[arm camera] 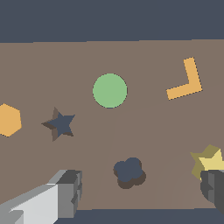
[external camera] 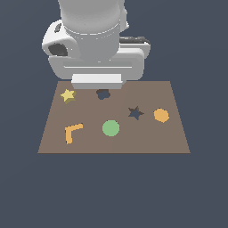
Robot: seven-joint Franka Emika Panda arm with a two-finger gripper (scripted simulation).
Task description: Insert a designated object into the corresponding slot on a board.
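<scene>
The gripper (arm camera: 140, 192) hangs wide and empty, since the star block (external camera: 67, 95) waits near the board's (external camera: 173, 138) far corner, unslotted.

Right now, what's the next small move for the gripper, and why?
Probably shift the gripper sideways until it is centred over the star, then descend. The jaws stand open and empty. In the wrist view the star sits by one fingertip, not between the two. It lies loose on the board, away from the star slot.
</scene>
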